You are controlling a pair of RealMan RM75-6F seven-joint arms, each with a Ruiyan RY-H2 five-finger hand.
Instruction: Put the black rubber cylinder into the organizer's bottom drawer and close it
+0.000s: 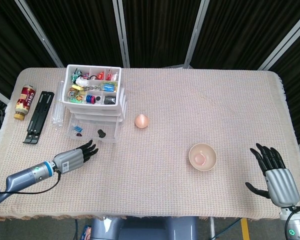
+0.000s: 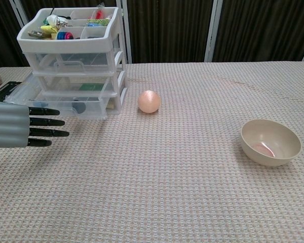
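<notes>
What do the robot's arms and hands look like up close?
Each robot hand has a ribbed silver-grey metal back and slim black fingers: the left robot hand, the right robot hand. The left forearm is a grey tube with a teal ring, a small square label on the hand's back, and a black cable trailing.

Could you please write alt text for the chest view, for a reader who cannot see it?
The robot's left hand, fingers straight and holding nothing, reaches toward the clear organizer's bottom drawer, which is partly open with the black rubber cylinder inside. On the woven table cloth to the right sit a peach ball and a beige bowl.
</notes>
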